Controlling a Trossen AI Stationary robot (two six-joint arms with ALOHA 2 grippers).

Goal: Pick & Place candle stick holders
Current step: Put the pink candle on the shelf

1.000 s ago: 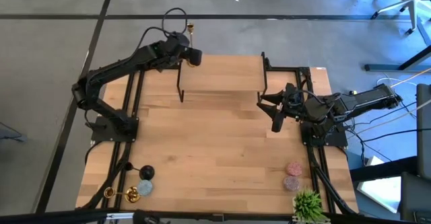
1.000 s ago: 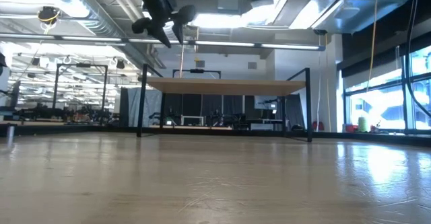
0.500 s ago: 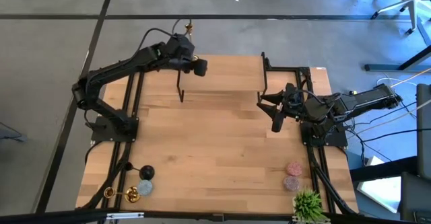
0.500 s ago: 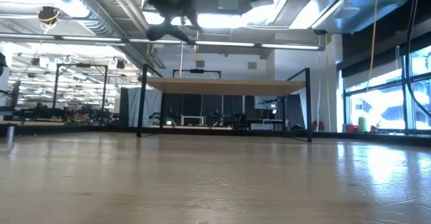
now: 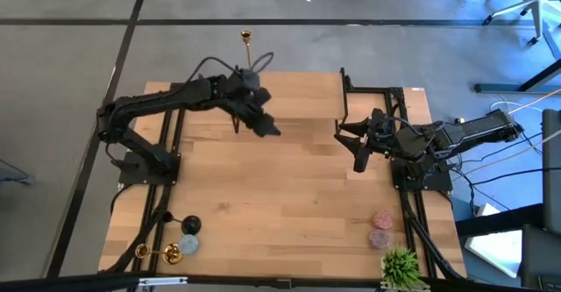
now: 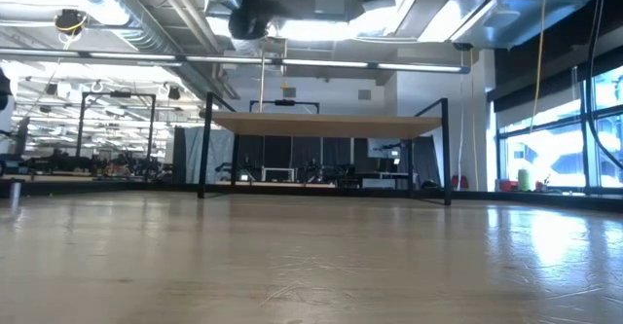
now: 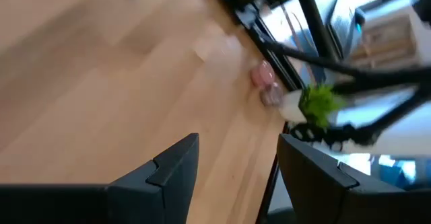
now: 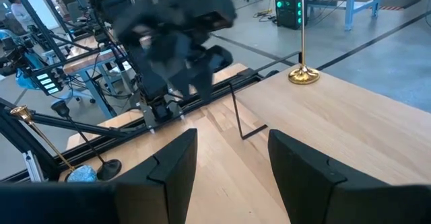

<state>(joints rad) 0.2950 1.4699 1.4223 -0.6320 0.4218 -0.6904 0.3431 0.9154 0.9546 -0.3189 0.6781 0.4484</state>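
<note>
Leaving the candlestick standing (shelf corner), left tool withdrew.

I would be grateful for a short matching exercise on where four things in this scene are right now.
Things:
1. upright candlestick
2. second candlestick
3. green plant
4. left gripper

Places:
A. near right corner of the table
B. on the raised shelf, at its far edge
C. near left corner of the table
D. over the table by the shelf's front edge, jaws open and empty

Pairs: 1-B, 2-C, 3-A, 4-D
</note>
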